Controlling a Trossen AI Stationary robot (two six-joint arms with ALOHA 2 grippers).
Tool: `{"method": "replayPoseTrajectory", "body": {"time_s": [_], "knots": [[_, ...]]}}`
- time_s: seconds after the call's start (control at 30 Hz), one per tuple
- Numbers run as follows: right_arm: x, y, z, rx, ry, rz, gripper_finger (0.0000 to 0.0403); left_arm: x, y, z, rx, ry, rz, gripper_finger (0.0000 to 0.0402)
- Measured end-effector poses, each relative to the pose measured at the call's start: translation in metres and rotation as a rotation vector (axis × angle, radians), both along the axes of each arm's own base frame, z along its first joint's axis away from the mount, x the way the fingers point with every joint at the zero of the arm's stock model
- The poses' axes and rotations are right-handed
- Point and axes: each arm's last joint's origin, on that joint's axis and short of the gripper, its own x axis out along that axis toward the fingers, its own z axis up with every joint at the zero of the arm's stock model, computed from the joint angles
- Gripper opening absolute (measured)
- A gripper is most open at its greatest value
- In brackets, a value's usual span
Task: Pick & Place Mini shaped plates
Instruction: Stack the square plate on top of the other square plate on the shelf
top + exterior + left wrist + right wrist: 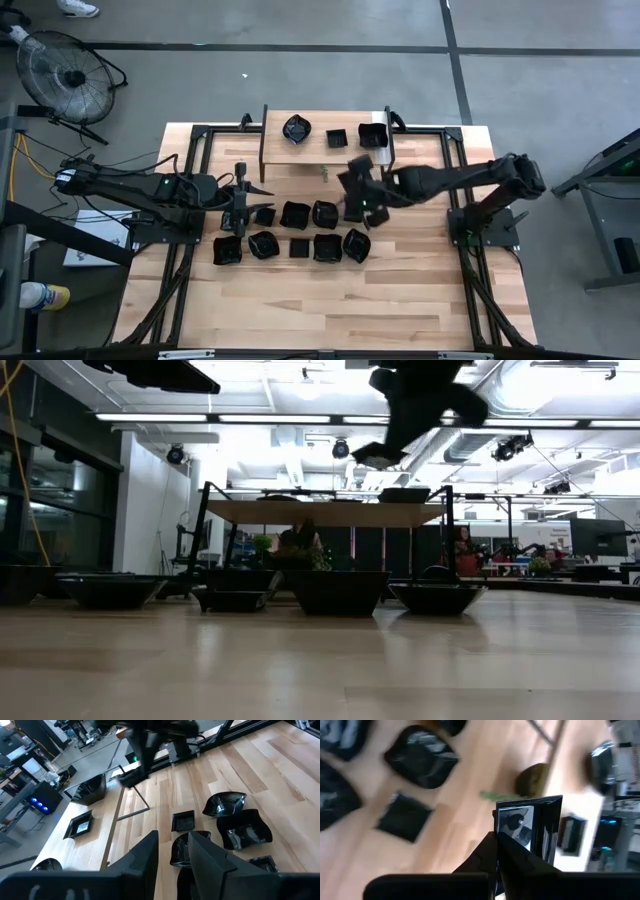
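Your right gripper (pixel 496 840) pinched a square plate (pixel 535 827) by its rim; the raised shelf (pixel 275 150) lay just ahead, three plates already there.

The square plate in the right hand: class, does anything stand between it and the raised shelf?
Nothing visible does. The right hand is shut on the square plate, lifted clear of the table, just short of the shelf, which already carries three plates.

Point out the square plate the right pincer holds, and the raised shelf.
square plate (pixel 535 827), right wrist view, its glossy inner face.
right pincer (pixel 499 845), right wrist view, between its fingertips.
raised shelf (pixel 275 148), high view, bare wood.
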Motion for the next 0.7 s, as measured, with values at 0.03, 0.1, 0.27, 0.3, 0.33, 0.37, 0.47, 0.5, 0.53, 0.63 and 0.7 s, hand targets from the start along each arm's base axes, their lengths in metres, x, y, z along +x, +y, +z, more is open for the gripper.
{"method": "replayPoseTrajectory", "body": {"time_s": [0.03,0.1,0.27,0.3,0.33,0.37,0.47,0.5,0.53,0.63,0.7], "knots": [[0.002,-0.006,0.001,-0.012,-0.017,0.0,0.0003,0.0,0.0,0.0,0.0,0.001,0.0,0.0103],[0.007,-0.018,0.005,-0.027,-0.057,0.003,0.0003,0.0,0.0,-0.001,0.001,0.008,0.0,0.0103],[0.014,-0.048,0.012,-0.031,-0.15,0.027,0.0004,-0.001,0.0,-0.002,0.003,0.018,0.0,0.0103],[0.015,-0.054,0.014,-0.038,-0.169,0.026,0.0004,0.0,0.0,-0.002,0.003,0.018,0.0,0.0103],[0.016,-0.058,0.015,-0.047,-0.186,0.027,0.0004,-0.001,0.0,-0.002,0.003,0.018,0.0,0.0103],[0.016,-0.063,0.017,-0.056,-0.202,0.026,0.0004,-0.001,0.0,-0.002,0.003,0.018,0.0,0.0103],[0.017,-0.074,0.019,-0.054,-0.234,0.029,0.0003,-0.001,0.0,-0.002,0.003,0.018,0.0,0.0103],[0.017,-0.077,0.019,-0.04,-0.243,0.032,0.0003,0.0,0.0,-0.002,0.003,0.018,0.0,0.0103],[0.016,-0.081,0.019,-0.023,-0.251,0.036,0.0002,0.0,0.0,-0.002,0.003,0.018,0.0,0.0103],[0.014,-0.093,0.019,0.008,-0.27,0.022,0.0002,-0.001,0.0,-0.002,0.004,0.018,0.001,0.0103],[0.012,-0.101,0.02,0.004,-0.28,-0.004,0.0002,0.0,0.0,-0.002,0.008,0.018,0.0,0.0103]]}}
